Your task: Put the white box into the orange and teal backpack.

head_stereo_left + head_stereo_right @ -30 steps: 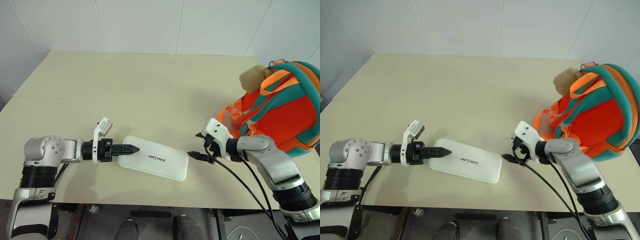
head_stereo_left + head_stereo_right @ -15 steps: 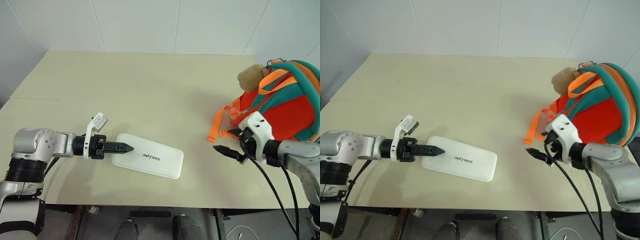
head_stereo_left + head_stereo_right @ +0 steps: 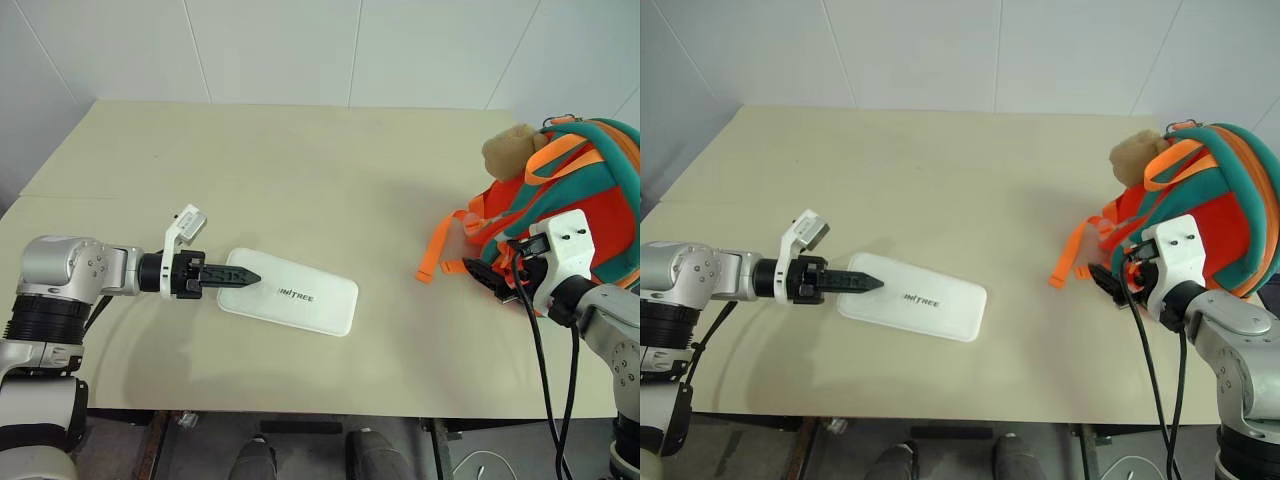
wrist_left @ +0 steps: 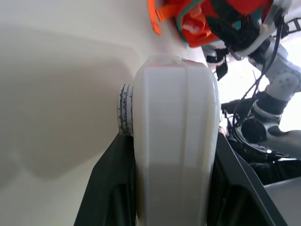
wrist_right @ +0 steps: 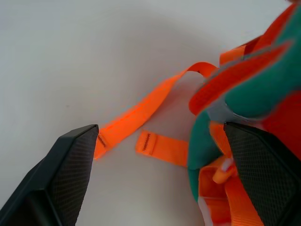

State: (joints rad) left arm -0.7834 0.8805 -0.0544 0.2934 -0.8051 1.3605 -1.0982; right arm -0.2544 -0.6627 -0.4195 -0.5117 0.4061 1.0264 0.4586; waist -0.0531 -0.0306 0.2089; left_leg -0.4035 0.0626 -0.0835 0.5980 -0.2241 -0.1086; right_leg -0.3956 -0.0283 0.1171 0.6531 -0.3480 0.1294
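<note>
While the white box (image 3: 290, 293) is clamped at one end by the left gripper (image 3: 243, 277), the orange and teal backpack (image 3: 585, 205), just beyond the wide-open right gripper (image 5: 155, 169), is not yet loaded.

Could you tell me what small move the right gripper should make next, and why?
Probably ease the right gripper forward onto the orange and teal backpack and close: its fingers stand wide open with teal trim and orange webbing between them, while the left gripper is shut on one end of the white box.
</note>
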